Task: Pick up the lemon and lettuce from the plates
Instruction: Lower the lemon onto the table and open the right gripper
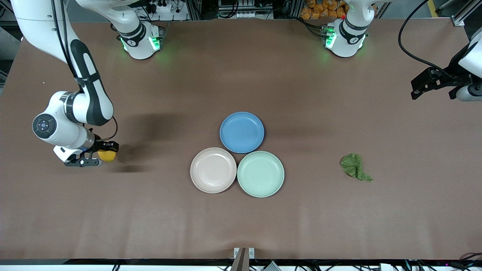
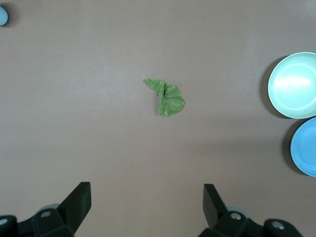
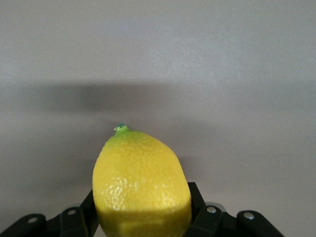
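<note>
My right gripper is shut on the yellow lemon, low over the bare table toward the right arm's end; in the right wrist view the lemon fills the space between the fingers. The dark green lettuce lies on the table toward the left arm's end, off the plates; it also shows in the left wrist view. The beige-pink plate and the mint green plate stand side by side mid-table, both empty. My left gripper is open and empty, high at the left arm's end.
A blue plate touches both plates, farther from the front camera, and is empty. The mint plate and the blue plate show at the edge of the left wrist view. Brown table surface surrounds everything.
</note>
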Controlling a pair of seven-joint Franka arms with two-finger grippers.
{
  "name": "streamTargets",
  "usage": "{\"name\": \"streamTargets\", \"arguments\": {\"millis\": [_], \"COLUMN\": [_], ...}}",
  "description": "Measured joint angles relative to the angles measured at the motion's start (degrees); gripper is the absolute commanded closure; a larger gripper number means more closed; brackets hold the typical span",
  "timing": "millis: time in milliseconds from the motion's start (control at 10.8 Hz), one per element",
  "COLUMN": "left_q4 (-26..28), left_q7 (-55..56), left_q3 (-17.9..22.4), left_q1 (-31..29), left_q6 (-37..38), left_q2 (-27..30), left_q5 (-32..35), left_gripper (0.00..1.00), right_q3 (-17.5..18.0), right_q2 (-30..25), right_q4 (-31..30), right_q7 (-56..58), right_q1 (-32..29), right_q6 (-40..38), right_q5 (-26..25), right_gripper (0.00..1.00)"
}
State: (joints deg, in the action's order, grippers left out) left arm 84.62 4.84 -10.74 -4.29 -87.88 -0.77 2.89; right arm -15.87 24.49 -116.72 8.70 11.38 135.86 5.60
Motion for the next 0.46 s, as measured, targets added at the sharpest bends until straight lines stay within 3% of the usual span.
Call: {"name": "streamTargets", "arguments": {"millis": [462], "left_q4": [0.3], "left_q7": [0.0], "left_q3": [0.0], "left_q1": [0.0], "left_q6": [-0.1], "left_q2": [0.0], "left_q5": [0.0], "left_gripper": [0.00], "right_q3": [0.0], "right_q2": [1.2], "right_q4": [-0.1], "right_q7": [-0.1], "right_q1": [0.0], "right_q6": [0.0], "right_q5": [5.9], "right_gripper": [0.00]}}
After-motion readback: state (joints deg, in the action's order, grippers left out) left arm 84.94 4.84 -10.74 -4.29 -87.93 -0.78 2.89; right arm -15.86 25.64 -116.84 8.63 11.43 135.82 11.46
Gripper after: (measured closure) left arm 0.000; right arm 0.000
